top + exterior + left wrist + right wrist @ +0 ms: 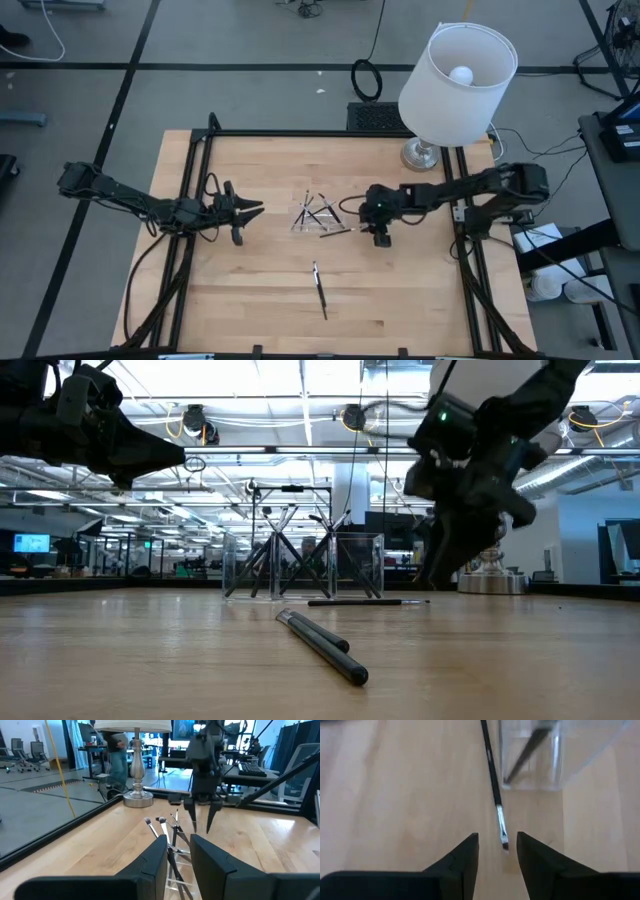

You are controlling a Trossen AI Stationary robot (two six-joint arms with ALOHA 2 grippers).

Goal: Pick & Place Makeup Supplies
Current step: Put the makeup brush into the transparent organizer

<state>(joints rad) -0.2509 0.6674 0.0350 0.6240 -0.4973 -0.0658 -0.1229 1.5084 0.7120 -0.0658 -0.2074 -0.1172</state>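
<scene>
Where you look straight down, your right gripper sits just right of frame centre, pointing at the table beside a clear tray that holds crossed makeup sticks. One thin brush lies on the wood between tray and gripper, and two dark brushes lie together lower down. Your left gripper waits at left of centre, fingers parted with nothing between them. A lamp stands at the upper right, hiding the table corner under its shade.

At table height, the two dark brushes lie in the foreground; the tray stands behind them, its sticks hard to separate from the room's clutter. The right arm fills the upper right, its fingertips lost against the dark background.

From your left wrist, the right gripper hangs spread above the table, behind the tray's sticks.

From your right wrist, the brush lies free on the wood, its tip just ahead of the spread fingers, untouched. The tray is cut off at the top.
</scene>
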